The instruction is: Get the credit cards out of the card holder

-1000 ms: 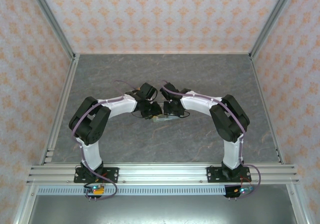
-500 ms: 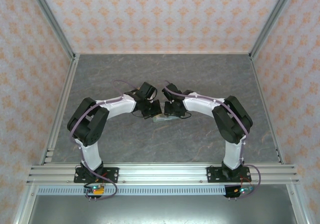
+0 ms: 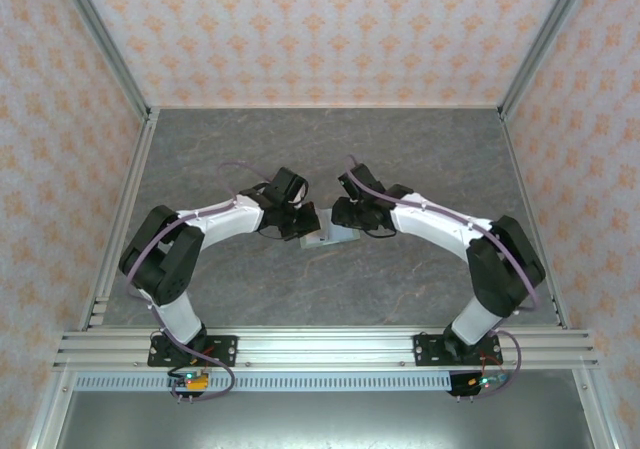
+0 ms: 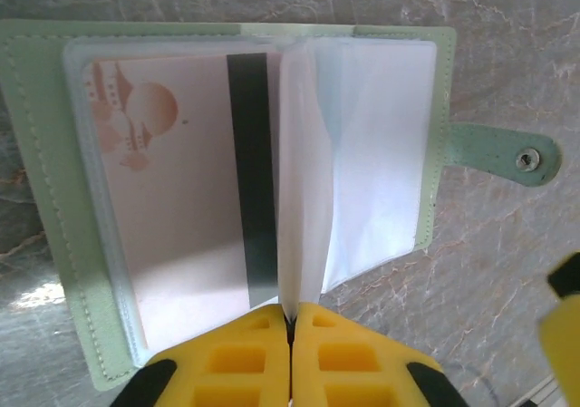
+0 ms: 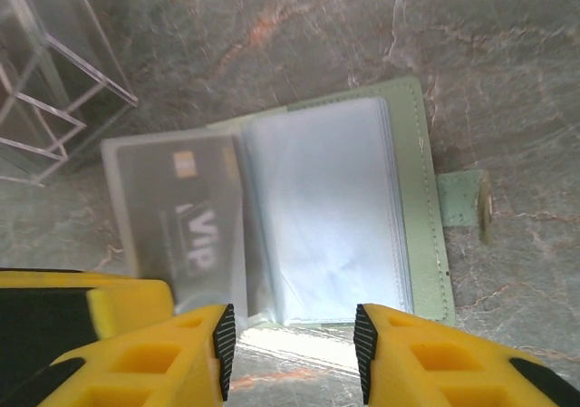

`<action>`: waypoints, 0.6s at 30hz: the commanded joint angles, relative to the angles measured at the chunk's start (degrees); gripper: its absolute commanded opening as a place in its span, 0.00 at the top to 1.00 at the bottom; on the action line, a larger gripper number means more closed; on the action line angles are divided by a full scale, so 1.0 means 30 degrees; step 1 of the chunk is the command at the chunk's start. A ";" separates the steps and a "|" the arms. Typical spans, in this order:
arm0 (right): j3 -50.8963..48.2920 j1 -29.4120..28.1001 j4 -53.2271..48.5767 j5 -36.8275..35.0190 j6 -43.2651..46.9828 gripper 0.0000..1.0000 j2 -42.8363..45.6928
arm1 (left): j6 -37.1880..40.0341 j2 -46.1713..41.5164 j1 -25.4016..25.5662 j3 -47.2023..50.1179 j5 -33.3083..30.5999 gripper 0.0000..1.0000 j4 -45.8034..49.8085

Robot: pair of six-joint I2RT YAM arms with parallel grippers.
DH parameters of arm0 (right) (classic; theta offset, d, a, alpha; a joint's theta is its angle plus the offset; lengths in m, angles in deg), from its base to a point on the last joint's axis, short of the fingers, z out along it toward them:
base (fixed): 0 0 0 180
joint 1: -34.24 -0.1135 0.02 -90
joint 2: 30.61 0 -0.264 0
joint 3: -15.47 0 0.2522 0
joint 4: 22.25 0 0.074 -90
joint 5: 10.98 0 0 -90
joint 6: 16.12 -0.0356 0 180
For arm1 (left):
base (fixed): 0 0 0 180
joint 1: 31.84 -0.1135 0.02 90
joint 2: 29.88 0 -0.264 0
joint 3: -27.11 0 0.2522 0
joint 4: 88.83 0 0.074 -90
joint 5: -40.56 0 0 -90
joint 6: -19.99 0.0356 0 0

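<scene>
**Top external.** Your two arms reach inward over the table (image 3: pixel 420 139). The left end effector (image 3: pixel 306 223) and right end effector (image 3: pixel 346 215) sit close together at mid-table. The card holder (image 3: pixel 328 238) lies pale between them.

**Left wrist.** The card holder (image 4: pixel 36 198), sage-green, lies open and flat, its side tab (image 4: pixel 503 151) with a snap pointing right. In the left panel a whitish card (image 4: pixel 172 198) with a black stripe sits in its pocket. Your left end effector (image 4: pixel 292 321) is clenched on one clear sleeve (image 4: pixel 304 198), which stands on edge at the spine.

**Right wrist.** Your right end effector (image 5: pixel 292 348) is released, its fingers apart with nothing between them, beside the card holder's (image 5: pixel 426 198) lower edge. A grey VIP card (image 5: pixel 186 221) sits in a sleeve left of the green panel. A clear acrylic frame (image 5: pixel 45 81) stands at upper left.
</scene>
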 commanded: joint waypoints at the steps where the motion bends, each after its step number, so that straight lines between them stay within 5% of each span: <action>1: -0.0565 0.0037 0.0153 -0.1370 -0.0483 0.58 0.0755 | -0.0764 -0.0004 0.0125 0.0044 0.1111 0.80 -0.2082; 8: -0.1152 0.0180 -0.0069 -0.2829 -0.0886 0.58 0.2069 | -0.1743 0.1252 0.0670 -0.1906 0.2182 0.48 -0.3818; 18: -0.1136 0.0651 -0.0280 -0.2950 -0.0847 0.58 0.3238 | -0.2384 0.2189 0.0799 -0.2981 0.1397 0.39 -0.3341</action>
